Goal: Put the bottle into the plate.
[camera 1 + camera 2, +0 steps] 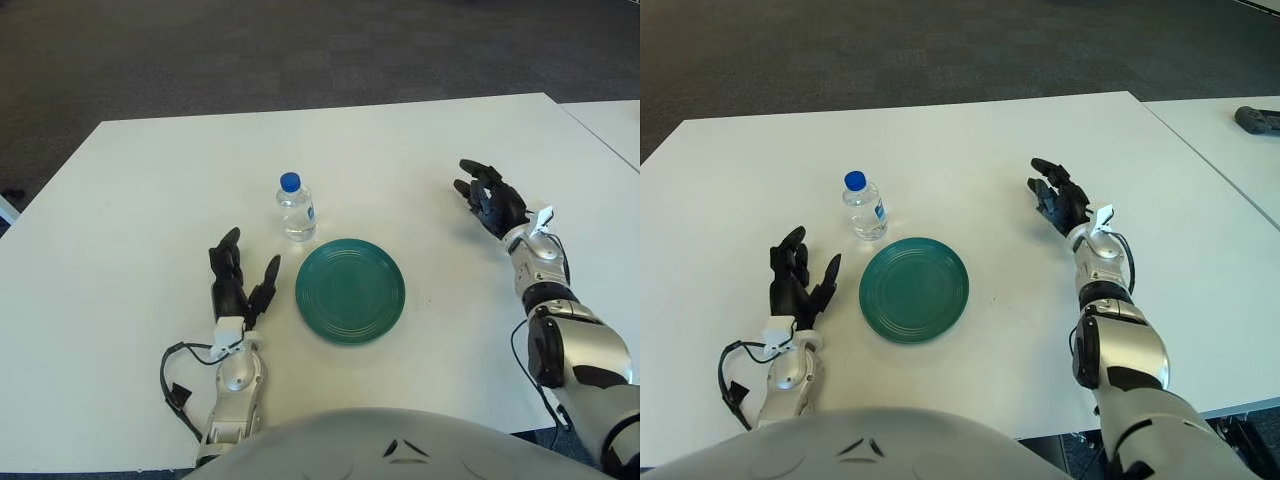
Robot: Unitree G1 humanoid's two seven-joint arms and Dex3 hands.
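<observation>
A small clear bottle (296, 208) with a blue cap stands upright on the white table, just behind the left rim of a dark green plate (350, 290). The plate has nothing on it. My left hand (240, 274) shows to the left of the plate and in front of the bottle, fingers spread and holding nothing. My right hand (487, 196) shows well to the right of the plate, fingers relaxed and holding nothing.
The white table (150, 180) runs out to dark carpet at the back. A second white table (1230, 140) stands at the right with a dark object (1258, 119) on it. A black cable (178, 385) loops by my left wrist.
</observation>
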